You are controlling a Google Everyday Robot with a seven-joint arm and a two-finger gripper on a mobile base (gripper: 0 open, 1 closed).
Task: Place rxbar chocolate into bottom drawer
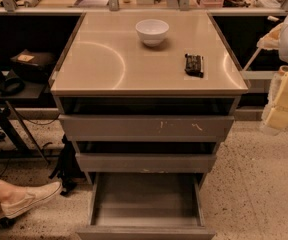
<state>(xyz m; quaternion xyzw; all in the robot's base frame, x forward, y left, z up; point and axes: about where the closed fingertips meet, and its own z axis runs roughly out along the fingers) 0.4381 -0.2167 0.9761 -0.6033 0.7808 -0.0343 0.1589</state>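
Note:
The rxbar chocolate (194, 65), a small flat black bar with white print, lies on the right side of the cabinet's metal top (109, 59). The bottom drawer (146, 206) is pulled out, and the part of its grey tray that shows is empty. The two scuffed drawers above it are pushed in. My gripper (278, 115) hangs at the right edge of the view, beside the cabinet's right side, below and to the right of the bar and apart from it. It holds nothing that I can see.
A white bowl (152, 31) stands at the back middle of the top. A person's foot in a beige shoe (29, 199) rests on the floor at the lower left. A black bag (66, 169) leans by the cabinet. A dark side table (19, 79) with black gear stands left.

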